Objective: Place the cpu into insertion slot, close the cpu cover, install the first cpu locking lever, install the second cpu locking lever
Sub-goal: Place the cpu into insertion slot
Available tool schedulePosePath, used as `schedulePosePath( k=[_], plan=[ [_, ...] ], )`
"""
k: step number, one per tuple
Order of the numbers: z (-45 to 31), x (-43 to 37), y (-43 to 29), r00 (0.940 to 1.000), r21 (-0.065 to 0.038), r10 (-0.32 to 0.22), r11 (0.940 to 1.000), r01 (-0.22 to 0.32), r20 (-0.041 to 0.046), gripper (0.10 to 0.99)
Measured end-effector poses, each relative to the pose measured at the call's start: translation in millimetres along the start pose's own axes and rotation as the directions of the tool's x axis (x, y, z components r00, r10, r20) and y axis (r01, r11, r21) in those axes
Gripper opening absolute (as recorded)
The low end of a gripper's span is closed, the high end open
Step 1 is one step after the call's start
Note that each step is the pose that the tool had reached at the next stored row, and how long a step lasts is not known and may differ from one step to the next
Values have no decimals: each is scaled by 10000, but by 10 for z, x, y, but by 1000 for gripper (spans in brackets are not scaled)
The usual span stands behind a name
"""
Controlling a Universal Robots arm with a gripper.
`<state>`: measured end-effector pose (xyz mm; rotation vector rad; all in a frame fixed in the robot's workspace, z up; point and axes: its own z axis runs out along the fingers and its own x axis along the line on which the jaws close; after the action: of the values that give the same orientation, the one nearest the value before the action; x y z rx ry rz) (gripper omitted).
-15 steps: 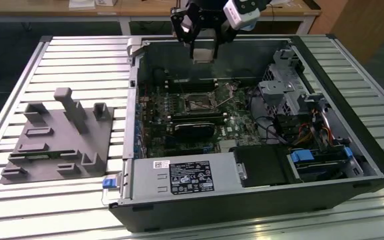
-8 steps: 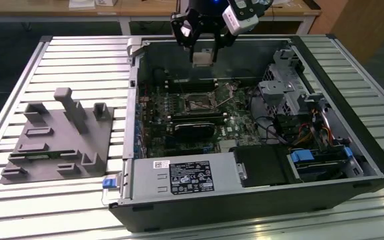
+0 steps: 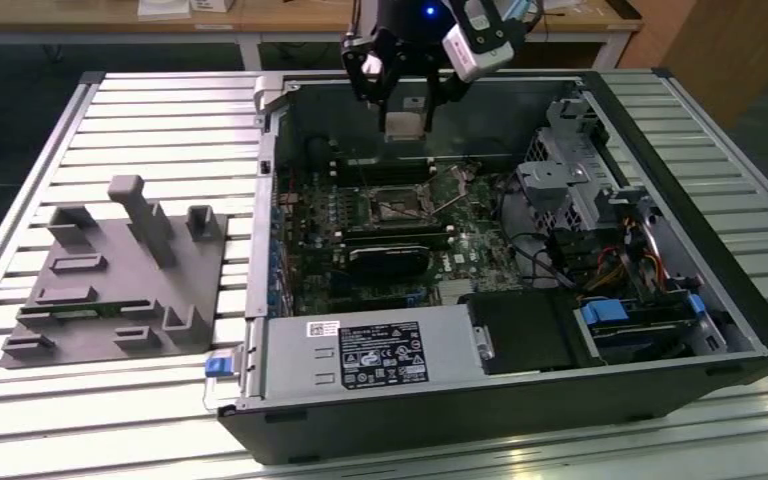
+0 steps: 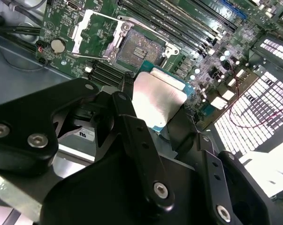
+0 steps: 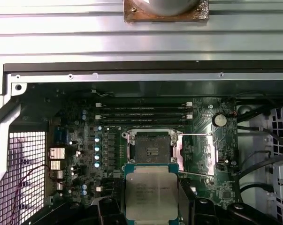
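Observation:
My gripper [image 3: 406, 118] hangs over the far side of the open computer case, shut on the cpu [image 3: 406, 123]. The cpu [image 5: 150, 192] is a flat square chip with a silvery top, clamped by its edges between the black fingers [image 4: 127, 117]. The chip [image 4: 157, 101] is above the board and a little short of the insertion slot [image 5: 150, 150], a dark square socket with a silver rim [image 4: 139, 49] [image 3: 395, 203]. The cpu cover [image 5: 195, 152] [image 4: 92, 33] stands flipped open beside the socket. Two thin lever rods [image 5: 195, 135] lie unlatched along the cover.
Long memory slots [image 5: 141, 112] run just beyond the socket. A black card [image 3: 391, 255] and the labelled power supply box [image 3: 371, 355] sit nearer the case front. Drive bays and cables [image 3: 598, 230] crowd the exterior view's right. A grey fixture block [image 3: 117, 270] stands on the slatted table [image 3: 157, 110].

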<state>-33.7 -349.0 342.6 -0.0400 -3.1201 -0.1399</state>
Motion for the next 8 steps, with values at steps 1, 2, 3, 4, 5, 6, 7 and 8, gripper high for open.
schedulePosePath(
  k=[1, 2, 3, 4, 5, 6, 7, 8],
  plan=[
    [11, 0, -1, 10000, 2, 0, 10000, 0, -1, 537],
    [23, 0, -2, 10000, 2, 0, 10000, 0, -1, 537],
    [35, -1, -3, 10000, 2, 0, 10000, 0, 0, 537],
    [47, -1, -4, 10000, 3, 0, 10000, 0, -1, 537],
    [60, -1, -5, 10000, 4, 0, 10000, 0, 0, 537],
    [71, -1, -6, 10000, 6, 0, 10000, 0, 0, 537],
    [82, -2, -7, 10000, 7, 0, 10000, 0, 0, 537],
    [92, -2, -8, 10000, 8, 0, 10000, 0, 0, 537]
  ],
)
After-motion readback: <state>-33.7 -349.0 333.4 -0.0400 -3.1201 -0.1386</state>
